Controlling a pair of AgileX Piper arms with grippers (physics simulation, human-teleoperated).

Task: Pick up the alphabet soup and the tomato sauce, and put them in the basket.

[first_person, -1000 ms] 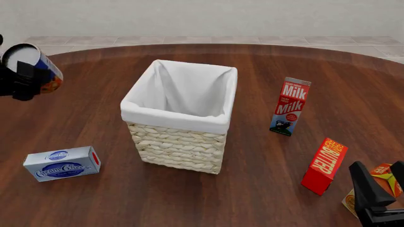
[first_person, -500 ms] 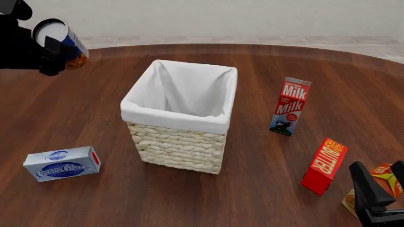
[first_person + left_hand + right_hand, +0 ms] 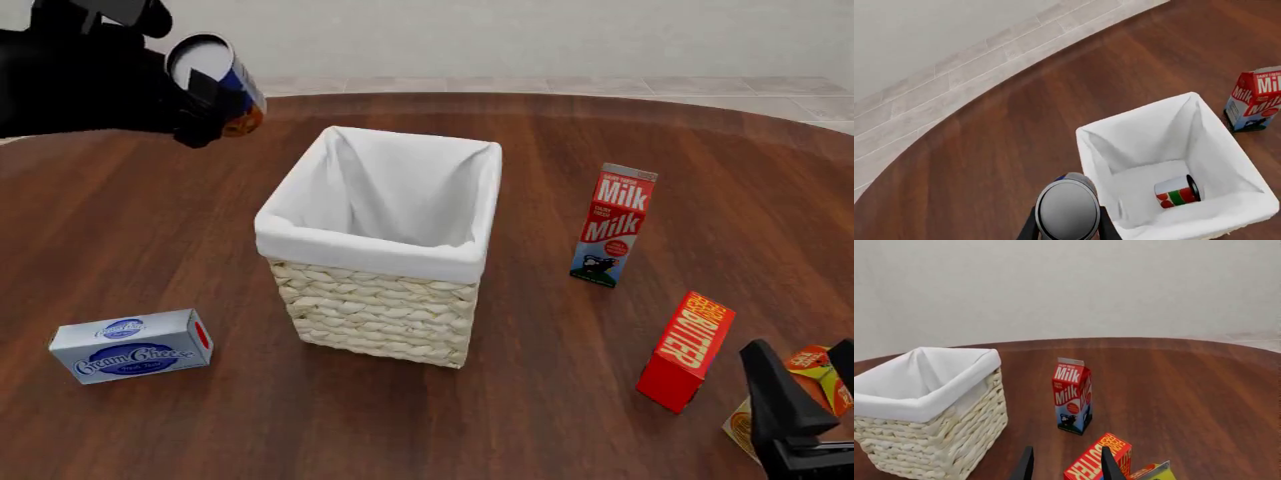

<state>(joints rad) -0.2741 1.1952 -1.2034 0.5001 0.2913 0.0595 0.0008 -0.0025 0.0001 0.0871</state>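
Observation:
My left gripper (image 3: 203, 98) is shut on the alphabet soup (image 3: 230, 88), a blue and orange can with a silver-grey top, tilted and held in the air above and to the left of the basket (image 3: 367, 250). In the left wrist view the soup can (image 3: 1067, 210) hangs just outside the basket's white-lined rim (image 3: 1089, 145). The tomato sauce (image 3: 1177, 191), a red can with a green patch, lies on its side on the basket floor; the front view hides it. My right gripper (image 3: 806, 388) stands open and holds nothing at the front right.
A milk carton (image 3: 614, 225) stands right of the basket. A red butter box (image 3: 687, 350) and an orange box (image 3: 814, 365) sit beside my right gripper. A cream cheese box (image 3: 134, 345) lies at the front left.
My left gripper has carried the alphabet soup up and to the right, from the far left edge to near the basket's back left corner. The right arm has not moved.

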